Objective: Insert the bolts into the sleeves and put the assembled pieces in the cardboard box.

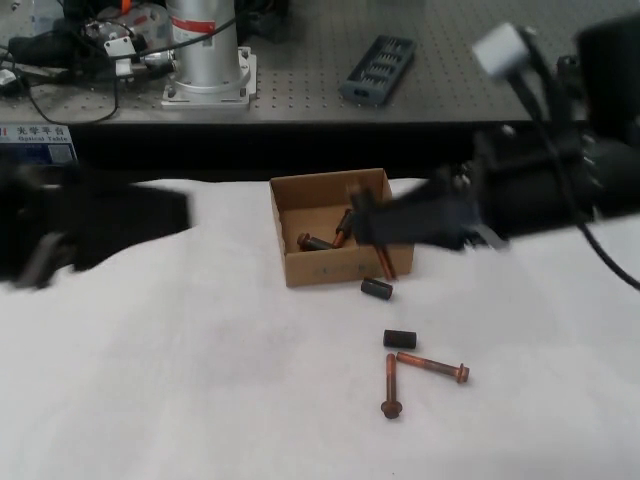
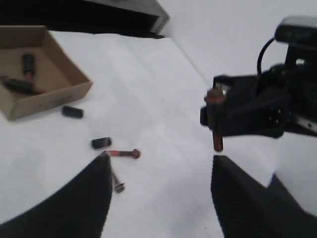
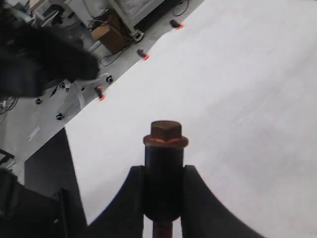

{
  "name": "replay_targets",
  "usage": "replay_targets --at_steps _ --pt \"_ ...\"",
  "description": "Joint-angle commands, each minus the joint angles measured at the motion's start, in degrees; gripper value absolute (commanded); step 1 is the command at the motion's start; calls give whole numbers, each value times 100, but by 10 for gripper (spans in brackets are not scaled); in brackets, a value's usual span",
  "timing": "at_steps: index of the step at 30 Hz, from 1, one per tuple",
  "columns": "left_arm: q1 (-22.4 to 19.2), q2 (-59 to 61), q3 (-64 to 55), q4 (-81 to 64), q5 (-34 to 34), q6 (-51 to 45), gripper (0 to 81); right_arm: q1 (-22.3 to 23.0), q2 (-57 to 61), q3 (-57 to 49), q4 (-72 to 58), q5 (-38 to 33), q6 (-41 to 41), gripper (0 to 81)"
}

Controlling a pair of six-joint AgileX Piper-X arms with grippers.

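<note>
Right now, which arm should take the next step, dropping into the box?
Right. The right gripper is shut on an assembled bolt and sleeve, close by the cardboard box in the high view. The left gripper is open and empty.

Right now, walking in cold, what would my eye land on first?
Probably the right tool clamping a copper-coloured sleeved bolt by the cardboard box mid-bench. Next, two loose bolts and two black sleeves lie on the white cloth, nearer the arms than the box.
</note>
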Motion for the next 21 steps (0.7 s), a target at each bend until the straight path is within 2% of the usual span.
replay_targets --at_steps 1,7,16,21 --pt "171 -608 -38 1009 -788 469 430 -154 688 -567 -32 176 -41 27" --pt "236 -1623 -38 2273 -1629 606 430 -491 2554 -2252 -22 301 125 27" --pt "236 -2203 -38 2528 -1675 584 430 -733 4911 -4944 876 833 478 27" --pt "236 -2185 -38 2528 -1997 584 430 -733 5571 -5737 1452 1327 466 27"
